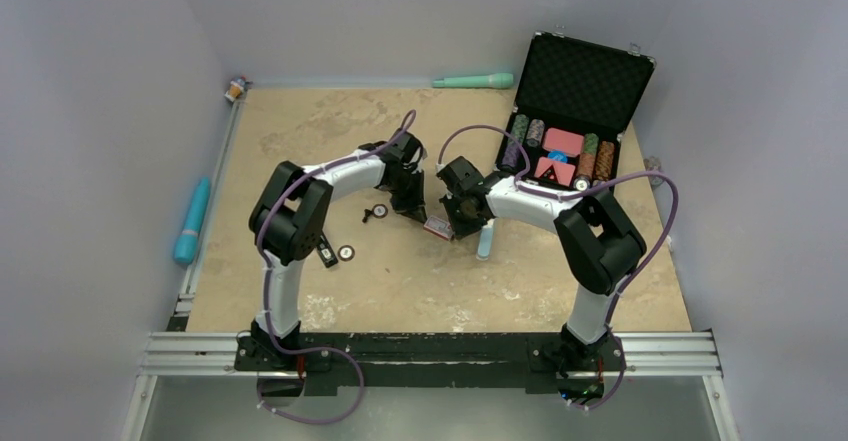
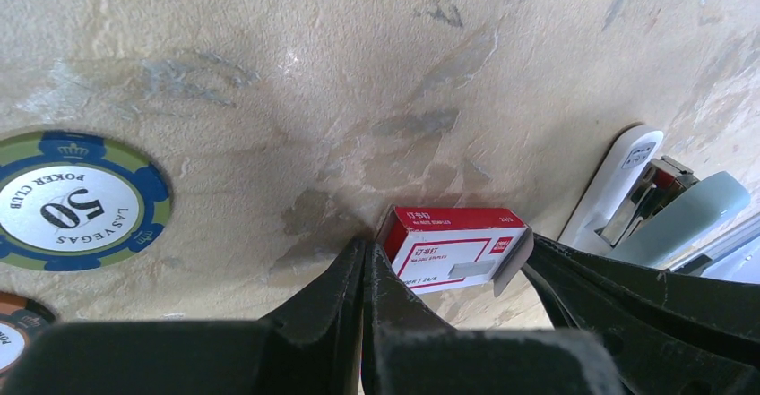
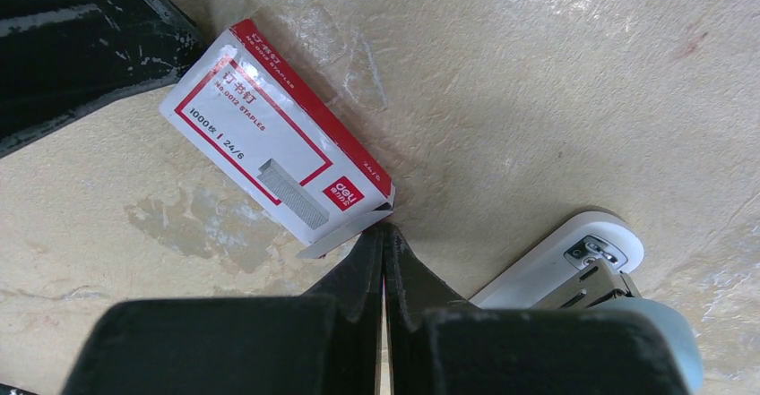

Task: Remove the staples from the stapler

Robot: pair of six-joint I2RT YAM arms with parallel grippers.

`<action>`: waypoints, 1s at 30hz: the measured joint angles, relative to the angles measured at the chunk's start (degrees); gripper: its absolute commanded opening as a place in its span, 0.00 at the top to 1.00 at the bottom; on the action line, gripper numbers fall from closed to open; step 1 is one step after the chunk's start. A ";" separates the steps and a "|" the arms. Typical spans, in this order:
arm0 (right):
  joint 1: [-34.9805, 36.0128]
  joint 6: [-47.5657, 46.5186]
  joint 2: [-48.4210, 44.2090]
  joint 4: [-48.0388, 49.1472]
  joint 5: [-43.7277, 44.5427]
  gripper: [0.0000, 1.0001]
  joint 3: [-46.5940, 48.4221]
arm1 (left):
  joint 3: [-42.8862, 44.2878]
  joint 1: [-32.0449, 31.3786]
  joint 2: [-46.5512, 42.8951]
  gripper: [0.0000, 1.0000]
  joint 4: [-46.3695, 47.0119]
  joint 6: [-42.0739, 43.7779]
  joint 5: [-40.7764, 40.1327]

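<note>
The left gripper (image 2: 363, 270) is clenched on the staple box's end flap and the right gripper (image 3: 384, 252) is clenched empty; the stapler (image 3: 538, 280), apparently white-and-blue, lies just lower right of the right one, slanting up-right.

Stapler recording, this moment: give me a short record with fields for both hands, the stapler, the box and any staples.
left hand: shut, holding the staple box by its end flap
right hand: shut, empty, tip at the box's open flap
stapler: white base, pale blue top, beside the right hand, not held
staple box: red and white, flat on the table
loose staples: none seen
</note>
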 measured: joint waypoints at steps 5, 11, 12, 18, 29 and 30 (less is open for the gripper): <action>0.00 -0.02 0.00 0.00 -0.02 1.00 0.00 | -1.33 0.00 -0.79 0.94 0.87 -0.17 -0.02; 0.00 -0.02 0.00 0.00 -0.02 1.00 0.00 | -3.93 0.00 -2.38 0.94 2.16 -0.57 0.00; 0.00 -0.02 0.00 0.00 -0.02 1.00 0.02 | -4.59 0.00 -2.78 0.94 2.43 -0.59 0.00; 0.00 -0.02 0.02 -0.33 -0.24 1.00 0.26 | -8.24 0.00 -5.16 0.94 3.61 -1.07 0.04; 0.00 -0.20 0.81 -0.79 -0.20 1.00 4.15 | -12.48 0.00 -7.50 0.93 6.71 -1.57 1.36; 0.00 -0.22 1.18 -0.76 -0.20 1.00 4.57 | -12.63 0.00 -7.56 0.93 6.86 -1.57 1.51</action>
